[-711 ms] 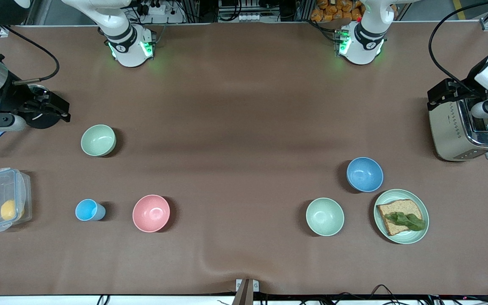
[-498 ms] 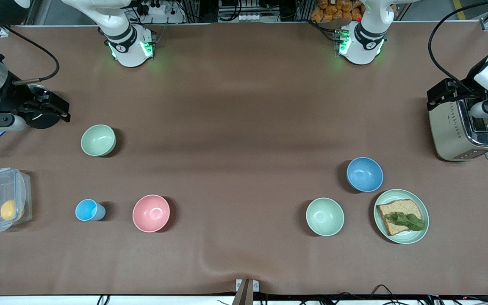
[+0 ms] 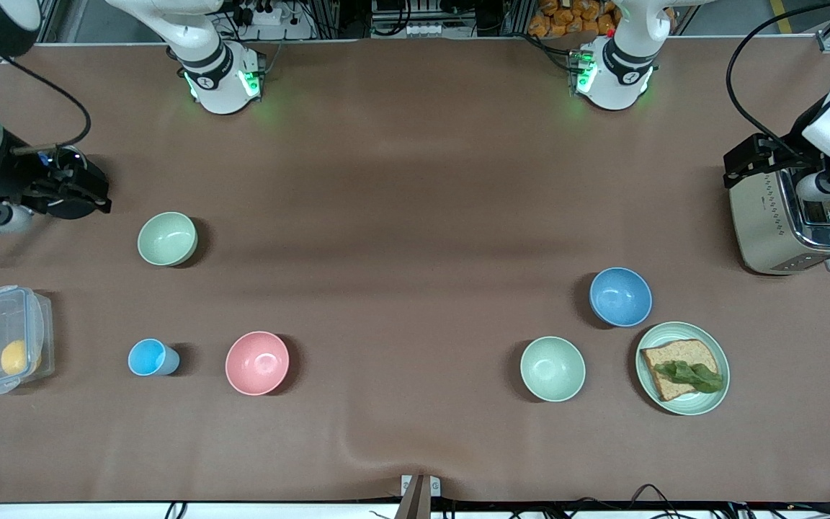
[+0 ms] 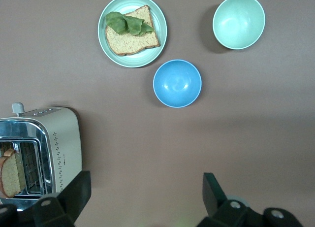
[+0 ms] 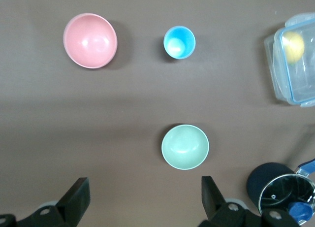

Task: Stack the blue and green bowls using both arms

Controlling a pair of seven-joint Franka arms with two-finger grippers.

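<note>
The blue bowl (image 3: 620,296) (image 4: 177,83) stands upright toward the left arm's end of the table, beside a plate. The sage green bowl (image 3: 166,238) (image 5: 185,146) stands upright toward the right arm's end. My left gripper (image 3: 743,162) (image 4: 145,187) hangs open and empty over the toaster's edge, well apart from the blue bowl. My right gripper (image 3: 87,191) (image 5: 143,190) hangs open and empty over a dark pot, apart from the green bowl.
A paler mint bowl (image 3: 552,368) and a plate (image 3: 717,393) with bread and a leaf sit near the blue bowl. A toaster (image 3: 782,223), a pink bowl (image 3: 256,362), a light-blue cup (image 3: 150,357), a clear box (image 3: 1,339) and the lidded pot (image 5: 280,190) are also there.
The right arm's hand has moved only a little. The left hand has stayed in place. No bowl has moved.
</note>
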